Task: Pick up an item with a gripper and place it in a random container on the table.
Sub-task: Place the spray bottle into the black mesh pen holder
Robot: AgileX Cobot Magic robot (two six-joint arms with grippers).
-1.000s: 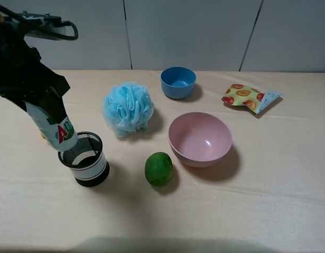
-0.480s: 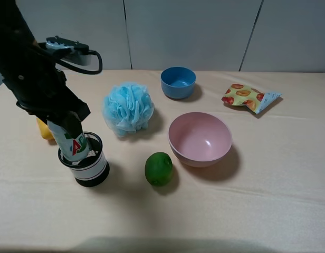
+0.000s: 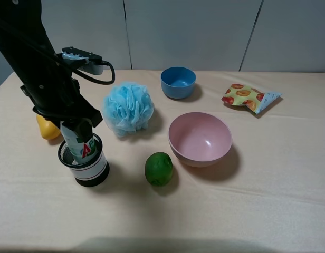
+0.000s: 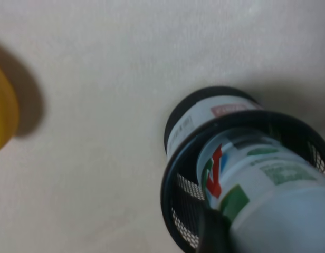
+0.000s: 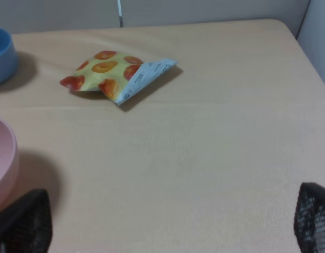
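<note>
My left gripper is shut on the white drink bottle with the green label and holds it tilted, its lower end inside the black wire-mesh cup at the table's left front. In the left wrist view the bottle sits within the cup's rim, with one black finger against it. The bottle's cap is hidden. My right gripper is open and empty, high over the right side of the table; it is out of the exterior view.
A yellow fruit lies just left of the cup. A blue bath pouf, a green lime, a pink bowl, a blue bowl and a snack packet stand to the right.
My left arm has swung right and down. The bottle went further down, and its lower end is now inside the cup.
</note>
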